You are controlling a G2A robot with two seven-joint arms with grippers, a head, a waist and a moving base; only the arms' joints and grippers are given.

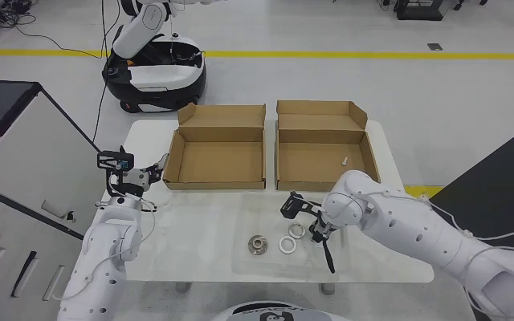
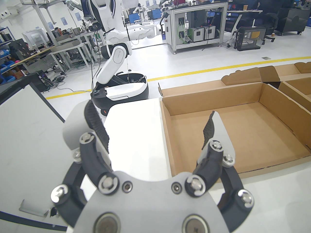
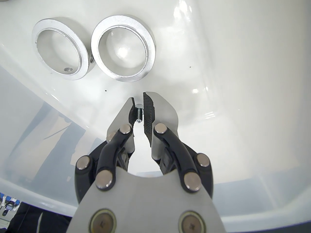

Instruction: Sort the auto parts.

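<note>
Clamped on a small screw (image 3: 138,115) at the very tips of the right gripper (image 3: 139,104), just above the floor of the tray (image 3: 230,86), threaded shank lying along the pads (image 3: 148,112), head toward the tips. Probably very light, hard and stiff, so no fear of crushing. Likely slick and ready to roll or pivot, with so little metal in the grip. Best held across the threads, as here, for the bite of the ribbed rubber. Would keep the squeeze firm and the carry level and gentle, for fear of dropping it unseen.

Just beyond the fingertips, in the tray: two metal rings (image 3: 126,76), flat, side by side, nearly touching. Farther along the tray: a flanged hub (image 1: 257,243). Judged heavier and smooth, so better taken across the rim, one pad inside and one outside.

Beyond the tray's far side: two open boxes (image 1: 221,120), presumably the targets. In the one nearer the right arm, a small pale piece (image 1: 344,160), too small to identify.

Well off the tray's left side: left gripper (image 2: 153,122), spread wide, holding nothing.
</note>
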